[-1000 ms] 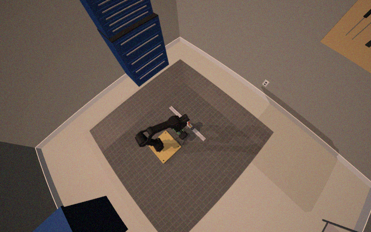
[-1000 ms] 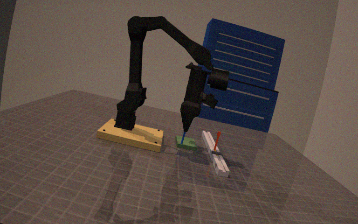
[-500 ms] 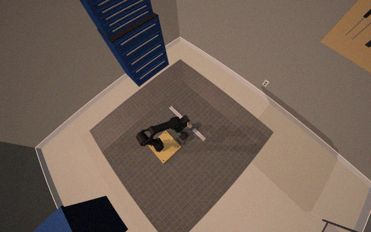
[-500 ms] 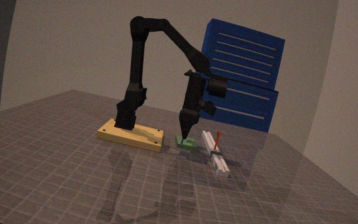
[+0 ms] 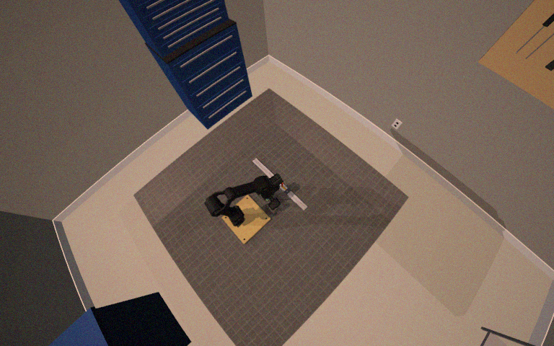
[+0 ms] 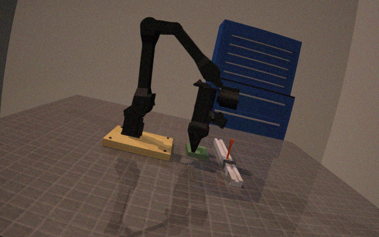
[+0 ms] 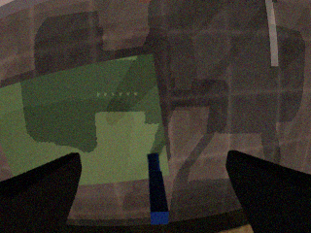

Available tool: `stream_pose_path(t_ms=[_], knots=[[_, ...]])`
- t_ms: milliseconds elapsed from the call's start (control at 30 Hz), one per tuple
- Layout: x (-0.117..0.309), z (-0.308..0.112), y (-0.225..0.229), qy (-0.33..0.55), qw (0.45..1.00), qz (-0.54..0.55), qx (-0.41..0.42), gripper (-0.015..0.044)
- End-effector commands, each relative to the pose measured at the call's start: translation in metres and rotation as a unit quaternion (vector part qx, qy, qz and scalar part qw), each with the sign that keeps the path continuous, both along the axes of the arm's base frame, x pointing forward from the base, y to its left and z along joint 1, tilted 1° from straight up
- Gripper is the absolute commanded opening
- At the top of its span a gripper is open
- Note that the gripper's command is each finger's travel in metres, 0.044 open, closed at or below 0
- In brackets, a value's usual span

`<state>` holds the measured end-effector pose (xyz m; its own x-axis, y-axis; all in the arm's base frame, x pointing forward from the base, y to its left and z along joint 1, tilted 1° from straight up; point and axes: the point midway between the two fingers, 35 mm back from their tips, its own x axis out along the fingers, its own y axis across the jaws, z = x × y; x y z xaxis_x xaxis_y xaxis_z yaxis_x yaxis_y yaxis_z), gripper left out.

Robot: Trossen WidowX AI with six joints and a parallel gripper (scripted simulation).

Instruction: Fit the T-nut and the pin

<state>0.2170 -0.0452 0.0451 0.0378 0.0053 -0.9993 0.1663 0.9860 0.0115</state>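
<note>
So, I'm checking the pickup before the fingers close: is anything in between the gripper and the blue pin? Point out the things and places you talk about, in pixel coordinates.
Nothing visible is in the way: in the wrist view the blue pin [image 7: 156, 186] stands between the open gripper's [image 7: 154, 155] [image 6: 193, 151] two fingers, with a gap on each side, at the edge of the green tray [image 7: 123, 146] [image 6: 202, 156].
</note>
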Motion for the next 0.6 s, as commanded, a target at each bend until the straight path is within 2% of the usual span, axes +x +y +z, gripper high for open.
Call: stream_pose_path(t_ms=[0, 567], knots=[[-0.0009, -0.003, 0.0008, 0.003, 1.0, 0.001, 0.002, 0.0309], [-0.0009, -0.003, 0.0008, 0.003, 1.0, 0.001, 0.002, -0.0137]])
